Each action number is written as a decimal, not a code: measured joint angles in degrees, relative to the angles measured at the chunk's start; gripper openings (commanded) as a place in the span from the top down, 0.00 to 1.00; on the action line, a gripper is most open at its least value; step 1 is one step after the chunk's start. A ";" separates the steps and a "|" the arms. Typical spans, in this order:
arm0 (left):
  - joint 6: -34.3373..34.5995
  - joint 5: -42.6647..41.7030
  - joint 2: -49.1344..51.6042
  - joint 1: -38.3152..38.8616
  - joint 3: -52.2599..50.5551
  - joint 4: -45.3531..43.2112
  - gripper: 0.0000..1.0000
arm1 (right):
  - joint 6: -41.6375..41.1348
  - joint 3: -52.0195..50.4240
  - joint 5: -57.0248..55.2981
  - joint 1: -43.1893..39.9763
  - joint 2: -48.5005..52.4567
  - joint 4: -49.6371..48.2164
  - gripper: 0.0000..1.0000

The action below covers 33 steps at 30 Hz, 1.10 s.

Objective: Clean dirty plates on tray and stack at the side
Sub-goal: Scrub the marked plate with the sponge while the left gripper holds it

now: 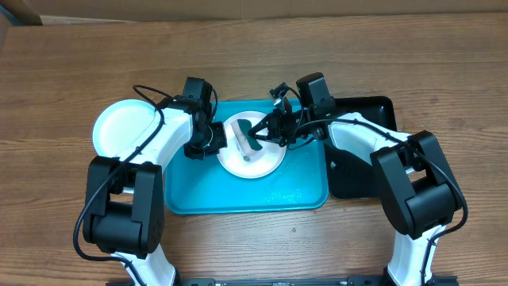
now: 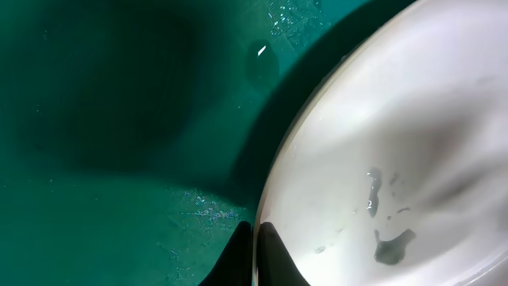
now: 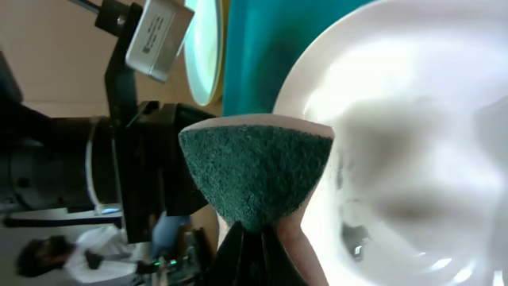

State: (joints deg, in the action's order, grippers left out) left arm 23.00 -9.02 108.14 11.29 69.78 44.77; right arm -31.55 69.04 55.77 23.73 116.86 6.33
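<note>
A white plate (image 1: 262, 159) lies on the turquoise tray (image 1: 238, 195). My left gripper (image 1: 216, 141) is shut on its left rim; in the left wrist view the fingertips (image 2: 255, 256) pinch the rim, and a dark smear (image 2: 394, 246) with water drops sits on the plate (image 2: 413, 119). My right gripper (image 1: 266, 135) is shut on a green-faced sponge (image 1: 248, 141) held on the plate's top. The right wrist view shows the sponge (image 3: 254, 167), the fingers (image 3: 259, 258) and the plate (image 3: 413, 119). A pale blue plate (image 1: 123, 127) lies off the tray at the left. The yellow-green plate is not clearly visible.
A glossy black tray (image 1: 369, 171) lies against the turquoise tray's right side, under my right arm. The wooden table (image 1: 71, 71) surrounds both trays. The turquoise tray is wet in places (image 2: 206, 208). The pale blue plate also shows in the right wrist view (image 3: 205, 48).
</note>
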 measured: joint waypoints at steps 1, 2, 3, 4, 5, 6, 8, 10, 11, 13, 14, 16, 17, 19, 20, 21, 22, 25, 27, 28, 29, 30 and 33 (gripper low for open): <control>0.00 0.00 0.00 -0.02 0.00 0.00 0.96 | -0.50 -0.09 0.37 0.04 0.00 -0.02 0.96; 0.00 0.00 0.00 -0.02 0.00 0.02 0.96 | -0.96 -0.20 0.59 0.07 0.00 -0.04 0.96; 0.00 0.00 0.00 -0.02 0.00 0.02 0.96 | -1.31 -0.28 0.83 0.11 0.02 -0.09 0.96; -0.02 0.00 0.00 -0.02 0.00 0.02 0.96 | -1.57 -0.31 0.98 0.17 0.11 -0.28 0.96; -0.02 -0.02 0.00 -0.02 0.00 0.00 0.96 | -1.84 -0.31 1.05 0.31 0.26 -0.39 0.96; 0.00 -0.02 0.00 -0.02 0.00 0.00 0.96 | -1.97 -0.31 1.09 0.50 0.55 -0.66 0.96; 0.00 0.00 0.00 0.00 0.00 0.00 0.96 | -2.29 -0.33 1.11 1.11 1.36 -1.22 0.96; 0.00 -0.02 0.00 -0.02 0.00 0.00 0.96 | -2.38 -0.37 0.98 1.97 2.19 -1.40 0.96; 0.00 -0.02 0.00 -0.02 0.00 0.00 0.96 | -2.54 -0.39 0.85 2.40 2.49 -1.38 0.96; 0.00 0.00 0.00 -0.02 0.00 0.00 0.96 | -2.60 -0.52 0.57 3.23 2.82 -1.40 0.96; 0.00 -0.02 0.00 -0.02 0.00 0.00 0.96 | -2.73 -0.70 0.52 3.69 2.84 -1.44 0.96; 0.00 -0.02 0.00 -0.02 0.00 0.00 0.96 | -2.75 -0.87 0.35 4.20 2.84 -1.53 0.96; 0.00 0.00 0.00 -0.02 0.00 0.00 0.96 | -2.75 -0.98 0.24 4.46 2.84 -1.55 0.96; 0.00 -0.02 0.00 -0.02 0.00 0.02 0.96 | -2.78 -1.42 -0.26 4.83 2.84 -1.68 0.96; 0.00 -0.02 0.00 -0.02 0.00 0.02 0.96 | -2.75 -1.73 -0.63 4.87 2.84 -1.79 0.96; 0.00 -0.02 0.00 -0.02 0.00 0.02 0.96 | -2.75 -2.14 -1.05 4.96 2.84 -1.86 0.96; 0.00 -0.02 0.00 -0.02 0.00 0.02 0.96 | -2.75 -2.78 -1.53 5.05 2.84 -2.27 0.96; 0.00 0.00 0.00 -0.02 0.00 0.02 0.96 | -2.75 -4.63 -2.75 5.20 2.84 -3.91 0.96; -0.02 -0.02 0.00 -0.02 0.00 0.02 0.96 | -2.80 -5.09 -3.72 5.20 2.84 -4.22 0.96; 0.00 -0.02 0.00 -0.02 0.00 0.02 0.96 | -2.78 -5.11 -4.02 5.16 2.84 -4.35 0.96; 0.00 -0.02 0.00 -0.02 0.00 0.02 0.96 | -2.73 -5.16 -4.33 5.03 2.84 -5.20 0.96; -0.02 -0.02 0.00 -0.02 0.00 0.02 0.96 | -2.73 -5.16 -4.68 4.83 2.84 -5.75 0.96; 0.00 -0.02 0.00 -0.02 0.00 0.02 0.96 | -2.78 -5.16 -5.05 3.21 2.84 -6.29 0.96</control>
State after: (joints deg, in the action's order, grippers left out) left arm 23.00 -9.04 108.14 11.27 69.78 44.80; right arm -34.33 63.88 50.72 26.94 119.70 0.03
